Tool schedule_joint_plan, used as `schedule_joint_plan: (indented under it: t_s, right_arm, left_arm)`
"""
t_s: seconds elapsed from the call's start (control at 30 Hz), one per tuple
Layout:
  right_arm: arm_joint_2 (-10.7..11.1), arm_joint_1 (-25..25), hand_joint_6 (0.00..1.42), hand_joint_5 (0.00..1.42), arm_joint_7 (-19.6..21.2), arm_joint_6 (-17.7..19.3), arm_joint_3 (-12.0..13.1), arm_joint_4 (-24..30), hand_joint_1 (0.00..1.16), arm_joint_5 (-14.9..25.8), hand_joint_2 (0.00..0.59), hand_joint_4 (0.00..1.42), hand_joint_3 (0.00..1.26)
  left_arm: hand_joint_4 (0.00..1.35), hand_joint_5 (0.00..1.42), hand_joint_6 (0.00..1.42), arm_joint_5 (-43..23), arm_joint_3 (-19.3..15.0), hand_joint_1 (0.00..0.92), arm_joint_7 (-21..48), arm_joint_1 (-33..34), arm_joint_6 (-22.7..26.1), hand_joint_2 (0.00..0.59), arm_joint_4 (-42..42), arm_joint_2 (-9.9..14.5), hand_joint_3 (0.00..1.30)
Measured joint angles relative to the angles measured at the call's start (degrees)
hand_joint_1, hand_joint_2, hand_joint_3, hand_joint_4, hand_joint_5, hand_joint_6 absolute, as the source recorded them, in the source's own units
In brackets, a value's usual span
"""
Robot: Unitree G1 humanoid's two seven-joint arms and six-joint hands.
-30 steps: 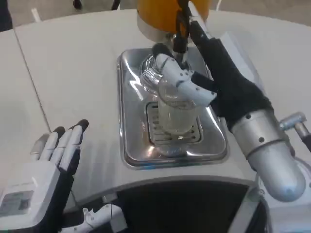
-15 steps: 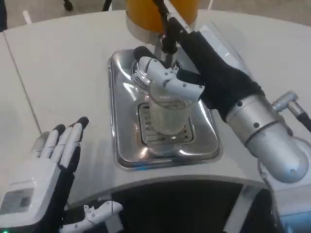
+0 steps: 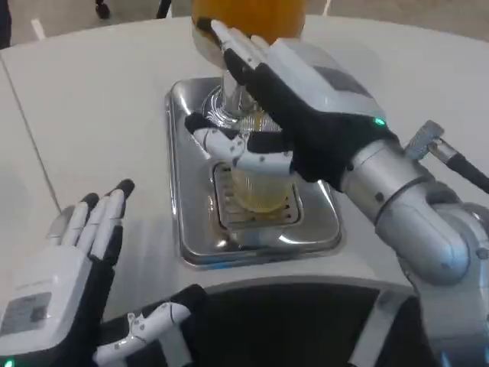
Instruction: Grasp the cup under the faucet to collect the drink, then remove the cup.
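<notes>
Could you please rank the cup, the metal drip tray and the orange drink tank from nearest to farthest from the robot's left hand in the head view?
From the left hand:
1. Drip tray, just to its right; its front left corner lies closest.
2. Cup, mid-tray, standing under the tap.
3. Orange tank, at the table's far edge.

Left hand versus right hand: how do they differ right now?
The left hand holds nothing, fingers straight and apart; the right hand is at the tap, above the cup. The left hand hovers near the table's front edge, beside the steel drip tray; the right hand reaches over that tray, up by the orange dispenser. Both have white backs and white-and-black fingers.
</notes>
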State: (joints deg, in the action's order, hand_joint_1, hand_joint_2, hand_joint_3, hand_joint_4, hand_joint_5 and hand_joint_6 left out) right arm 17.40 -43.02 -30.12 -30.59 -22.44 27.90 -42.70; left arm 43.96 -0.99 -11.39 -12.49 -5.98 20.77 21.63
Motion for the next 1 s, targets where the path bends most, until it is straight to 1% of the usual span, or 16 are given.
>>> schedule_joint_plan:
  t_s: [0.1, 0.17, 0.27, 0.33, 0.4, 0.57, 0.73, 0.83, 1.0]
  right_arm:
    - [0.65, 0.01, 0.02, 0.00, -2.53, -1.13, -0.22, 2.22, 0.40, -2.22, 0.461, 0.00, 0.00]
    - [0.63, 0.01, 0.02, 0.00, -4.60, -2.42, -0.16, 3.82, 0.40, -3.19, 0.461, 0.00, 0.00]
    - [0.66, -0.38, 0.02, 0.00, -6.88, -2.99, -0.23, 4.40, 0.39, -4.34, 0.461, 0.00, 0.00]
    - [0.76, -1.26, 0.02, 0.00, -8.47, -3.10, -0.24, 4.40, 0.39, -5.43, 0.461, 0.00, 0.00]
    - [0.60, -1.36, 0.02, 0.00, -9.00, -3.14, -0.21, 4.40, 0.39, -5.91, 0.461, 0.00, 0.00]
    - [-0.59, -1.36, 0.02, 0.00, -9.53, -3.25, -0.06, 4.32, 0.39, -7.44, 0.461, 0.00, 0.00]
    - [-1.15, -1.35, 0.02, 0.00, -9.49, -3.14, 0.10, 3.94, 0.39, -7.81, 0.461, 0.00, 0.00]
    - [-1.40, -1.32, 0.02, 0.00, -9.07, -2.80, 0.09, 3.59, 0.39, -7.91, 0.461, 0.00, 0.01]
    - [-2.04, -0.41, 0.02, 0.00, -7.47, -2.22, 0.47, 3.35, 0.39, -7.87, 0.461, 0.00, 0.01]
  left_arm:
    - [0.00, 0.00, 0.00, 0.36, 0.13, 0.000, 0.28, 0.67, 0.23, 0.072, -0.31, 0.00, 0.00]
    - [0.00, 0.00, 0.00, 0.75, 0.34, 0.039, 0.39, 1.68, 0.29, 0.074, -0.61, 0.00, 0.00]
    - [0.00, 0.00, 0.00, 1.39, 0.92, 0.114, 0.39, 2.33, 0.37, 0.069, -0.75, -0.01, 0.00]
    - [0.00, 0.00, 0.00, 1.52, 1.68, 0.135, 0.42, 2.92, 0.42, 0.066, -1.36, -0.13, 0.00]
    - [0.00, 0.00, 0.00, 1.51, 1.90, 0.158, 0.43, 3.39, 0.43, 0.063, -1.70, -0.14, 0.00]
    - [0.00, 0.00, 0.00, 1.13, 2.58, 0.180, 0.43, 5.80, 0.43, 0.064, -3.01, -0.46, 0.00]
    - [0.00, 0.00, 0.00, 0.20, 4.53, 0.182, 0.83, 9.29, 0.92, 0.064, -5.54, -2.12, 0.00]
    - [0.00, 0.00, 0.00, -0.54, 5.90, 0.184, 1.19, 12.67, 1.57, 0.063, -7.92, -3.09, 0.00]
    - [0.00, 0.00, 0.00, -0.94, 6.66, 0.191, 1.19, 16.43, 2.16, 0.061, -10.04, -3.90, 0.00]
